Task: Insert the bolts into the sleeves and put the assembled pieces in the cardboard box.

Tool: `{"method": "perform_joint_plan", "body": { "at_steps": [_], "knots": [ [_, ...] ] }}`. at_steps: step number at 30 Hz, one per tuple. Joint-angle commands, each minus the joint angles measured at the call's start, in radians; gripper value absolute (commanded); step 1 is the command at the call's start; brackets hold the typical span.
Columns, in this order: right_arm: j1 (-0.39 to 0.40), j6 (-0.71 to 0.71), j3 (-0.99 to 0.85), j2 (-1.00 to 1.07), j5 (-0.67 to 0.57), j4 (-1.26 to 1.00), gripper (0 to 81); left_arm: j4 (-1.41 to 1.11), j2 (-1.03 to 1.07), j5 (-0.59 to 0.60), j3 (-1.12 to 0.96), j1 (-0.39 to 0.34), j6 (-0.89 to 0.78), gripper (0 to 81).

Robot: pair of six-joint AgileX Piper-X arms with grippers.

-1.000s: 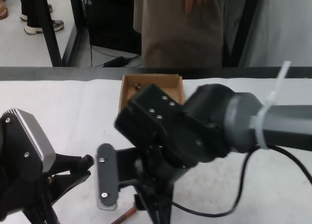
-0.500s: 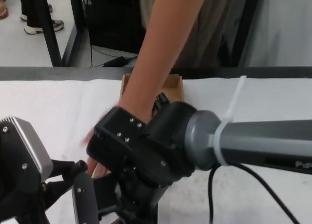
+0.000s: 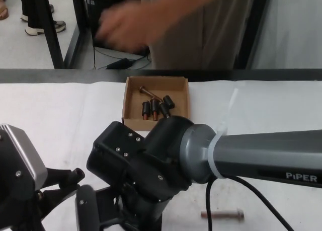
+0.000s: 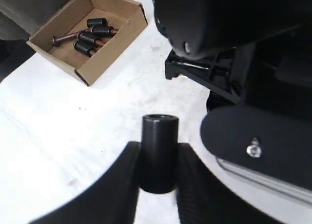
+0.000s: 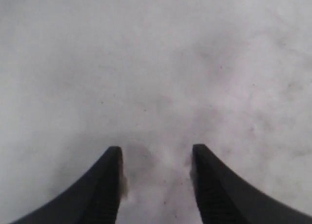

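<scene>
My left gripper (image 4: 159,150) is shut on a black sleeve (image 4: 159,136), held upright above the white bench. In the high view the left arm (image 3: 22,175) sits at the lower left. My right gripper (image 5: 156,148) is open just above the bare white cloth, with nothing between its fingers. The right arm (image 3: 166,160) reaches in from the right and covers the front middle of the bench. A loose bolt (image 3: 223,214) lies on the cloth under that arm. The cardboard box (image 3: 132,102) at the back holds several assembled pieces (image 3: 153,108) and also appears in the left wrist view (image 4: 107,55).
A person stands behind the bench, with a blurred hand (image 3: 126,22) raised above the far edge. The right arm's body (image 4: 243,63) is close beside the held sleeve. White cloth lies open to the left and right of the box.
The person's hand, which reached down over the box half a second ago, has lifted away. The right arm has swung left and lower. A bolt now lies uncovered at the front right.
</scene>
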Motion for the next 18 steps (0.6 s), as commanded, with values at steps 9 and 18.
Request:
{"method": "perform_joint_plan", "body": {
  "at_steps": [9,18],
  "knots": [
    [-0.091,0.502,-0.013,-0.007,0.081,0.114,42.8,-0.005,-0.014,0.007,-0.001,0.002,-0.074,0.8],
    [-0.156,0.82,-0.071,-0.019,0.081,0.15,42.8,-0.014,-0.014,0.011,-0.001,0.002,-0.133,0.8]
  ]
}}
